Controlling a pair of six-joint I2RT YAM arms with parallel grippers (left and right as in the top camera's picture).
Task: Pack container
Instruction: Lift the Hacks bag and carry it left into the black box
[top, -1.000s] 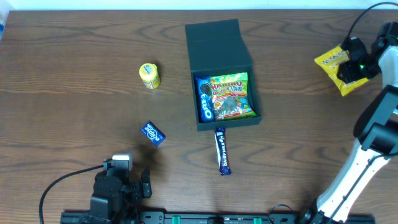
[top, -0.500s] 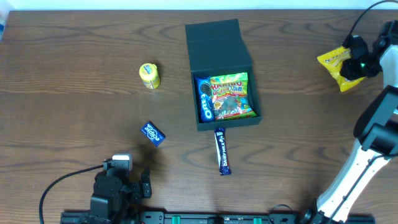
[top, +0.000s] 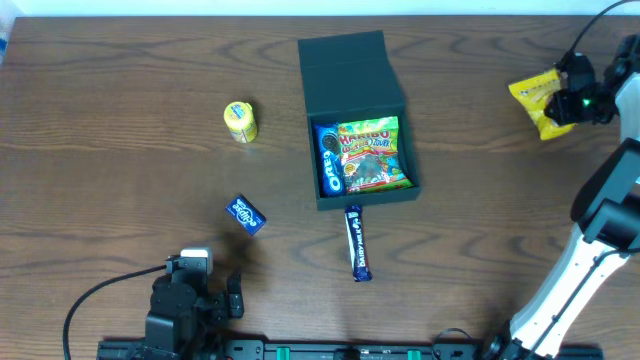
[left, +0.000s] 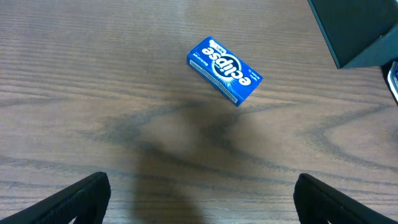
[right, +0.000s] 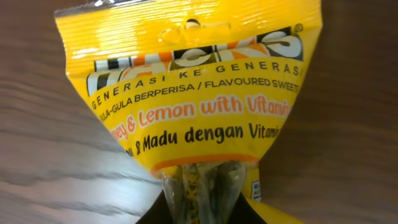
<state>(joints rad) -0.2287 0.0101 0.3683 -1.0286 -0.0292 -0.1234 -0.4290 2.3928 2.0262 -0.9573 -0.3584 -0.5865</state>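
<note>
The desk (top: 120, 60) is dark brown wood grain, and from the overhead camera I see it running the full width of my view. The container, a dark teal-green square cardboard box (top: 368, 198), sits near the middle of the desk with its hinged flap lid (top: 345, 68) thrown back towards the far edge. Inside it lie a bright green and red gummy sweets bag (top: 374, 153) and, along the left wall, a blue biscuit packet (top: 328, 160).

Outside the box, a dark blue chocolate bar (top: 357, 243) lies lengthwise with its upper end just at the front wall; I cannot tell whether it touches. To the left of the box stands a small yellow round tin (top: 240, 121), well apart from it. Nearer my side, a small blue cardboard gum box (left: 225, 70) lies flat at a slant.

The left fingers (left: 87, 196) stand wide apart and hold nothing, low over bare wood with the gum box ahead of them.

Far to the right, the right fingers (top: 564, 102) are clamped on a yellow foil sweets packet (right: 199, 93). In the right wrist camera the packet fills the view, its printed end pointing away and its body narrowing to a pinch at the bottom edge. It is well apart from the container.
</note>
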